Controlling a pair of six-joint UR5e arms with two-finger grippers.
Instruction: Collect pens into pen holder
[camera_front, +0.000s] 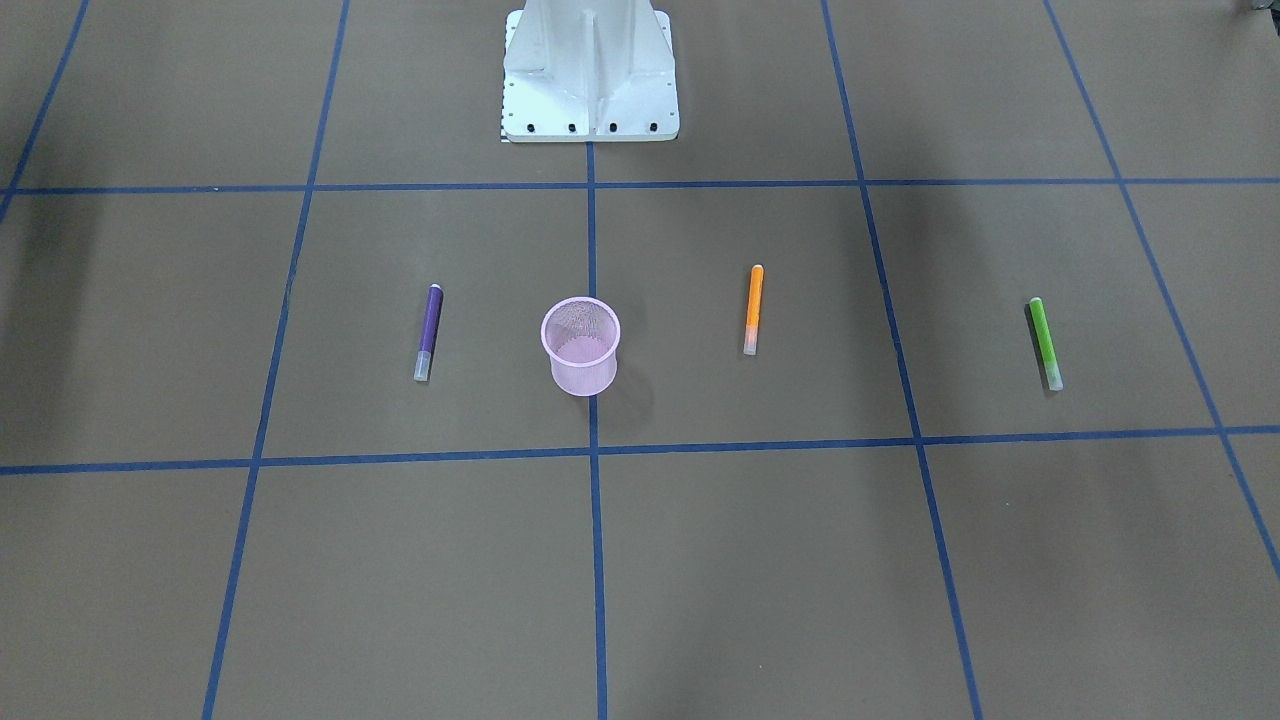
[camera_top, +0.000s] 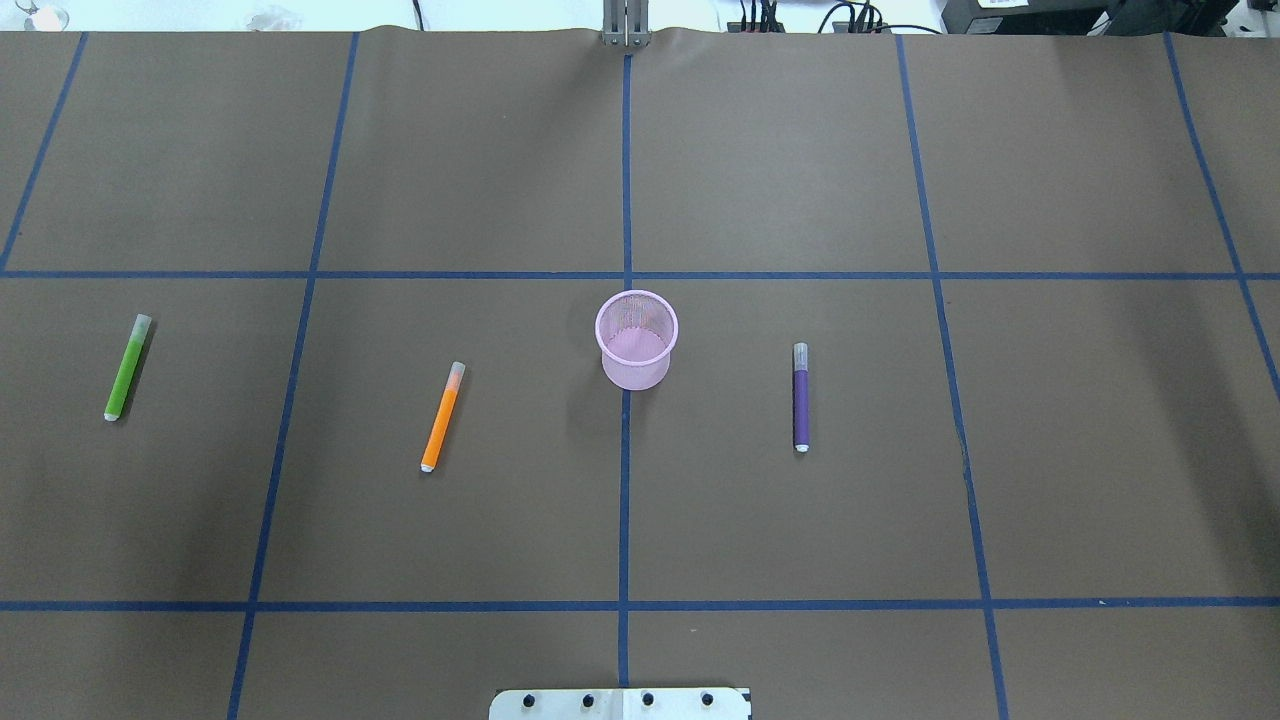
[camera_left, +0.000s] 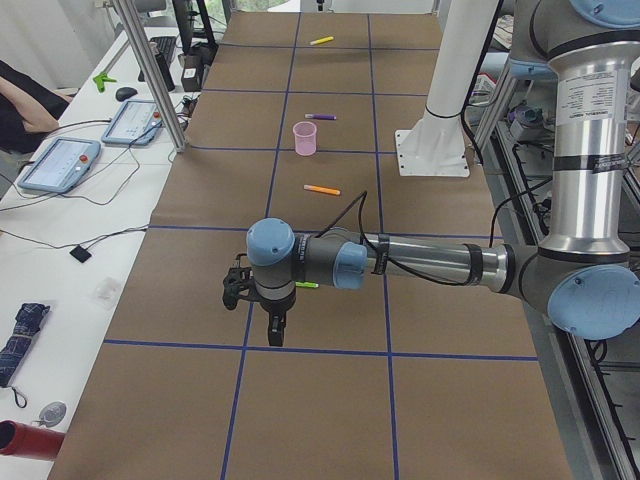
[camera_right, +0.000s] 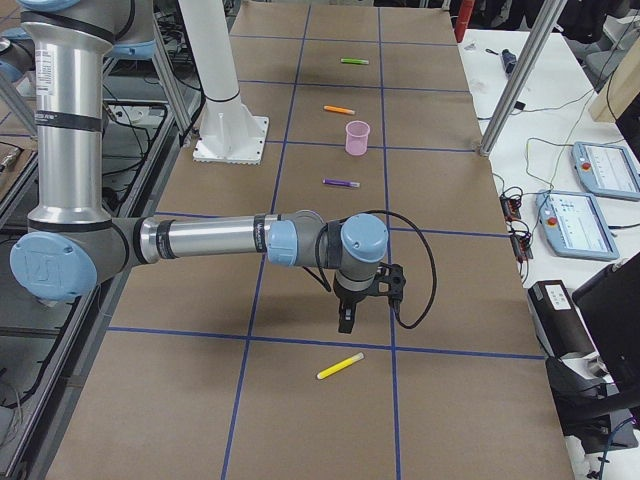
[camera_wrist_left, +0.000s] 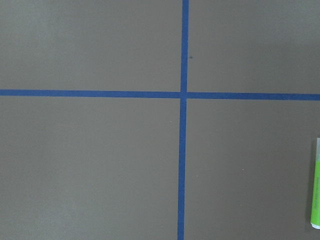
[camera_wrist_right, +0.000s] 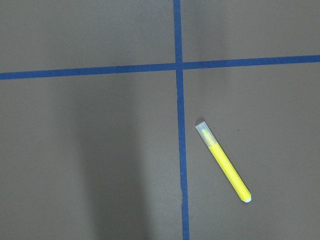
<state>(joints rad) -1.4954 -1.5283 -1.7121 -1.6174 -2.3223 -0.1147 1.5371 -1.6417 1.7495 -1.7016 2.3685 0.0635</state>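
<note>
The round pink wire-mesh pen holder (camera_top: 637, 340) is standing mid-table. The purple marker pen (camera_top: 801, 397), orange marker pen (camera_top: 442, 417), green marker pen (camera_top: 127, 367) and yellow marker pen (camera_wrist_right: 223, 161) are lying apart. The left gripper (camera_left: 274, 326) and right gripper (camera_right: 345, 321) are hovering; I cannot tell how their jaws stand.

green pen (camera_wrist_left: 316, 185): cut off by the wrist view's right edge.
left tool (camera_left: 276, 322): too small to read how its jaws stand.
right tool (camera_right: 345, 320): jaw stance likewise unreadable.

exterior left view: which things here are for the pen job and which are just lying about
For the job:
purple pen
orange pen
green pen
yellow pen
pink mesh pen holder

Just lying about, on the white side bench:
two screen pendants
computer mouse
folded umbrella
red cylinder
</note>
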